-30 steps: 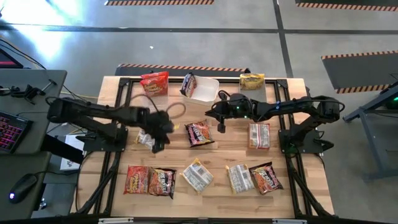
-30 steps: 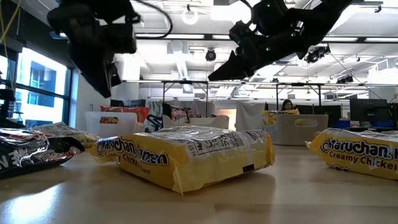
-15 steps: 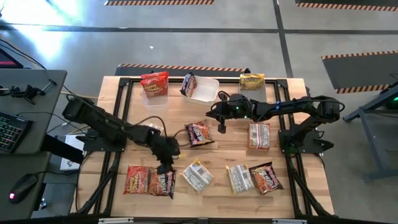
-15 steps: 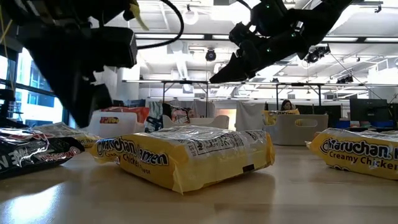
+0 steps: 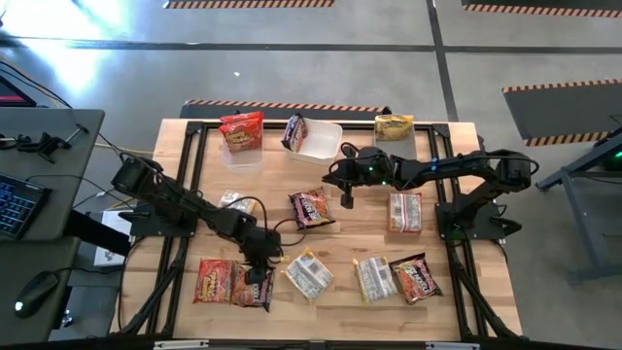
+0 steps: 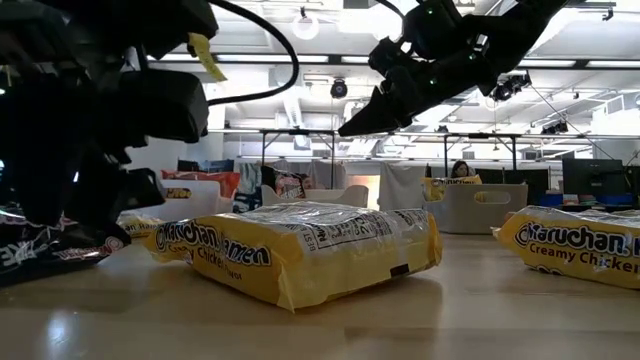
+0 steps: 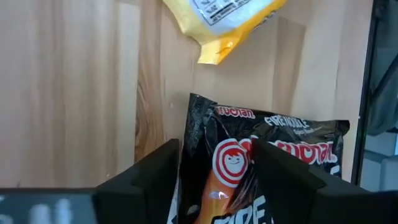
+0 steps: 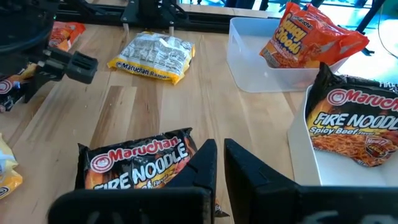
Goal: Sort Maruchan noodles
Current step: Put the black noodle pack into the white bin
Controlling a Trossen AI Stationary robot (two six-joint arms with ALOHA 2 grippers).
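Several Maruchan noodle packets lie flat on the wooden table. My left gripper (image 5: 256, 270) is open and low over a dark packet (image 5: 255, 289) near the front left, next to a red packet (image 5: 214, 280). In the left wrist view its fingers (image 7: 155, 177) stand on either side of that dark packet's far end (image 7: 273, 134). My right gripper (image 5: 345, 201) hangs shut and empty above the table's middle, beside another dark packet (image 8: 140, 163). A yellow packet (image 5: 308, 274) lies to the right of the left gripper. My left gripper comes steeply down over the dark packet's far end (image 7: 214, 121), one finger on each side of it. Whether the fingers touch the packet I cannot tell. The packet lies flat on the table.
Tubs stand along the far edge: one with a red packet (image 5: 241, 129), one (image 5: 328, 146) with a dark packet, and a yellow packet (image 5: 394, 126) sits farther right. More packets lie at right (image 5: 405, 211) and front right (image 5: 374, 277), (image 5: 415, 277). A pale packet (image 5: 233, 201) lies by the left arm.
My left gripper has swung from the table's left middle toward the near edge and sunk down, tipping steeper, until it stands low over the dark packet at the front left. The packets have stayed where they were.
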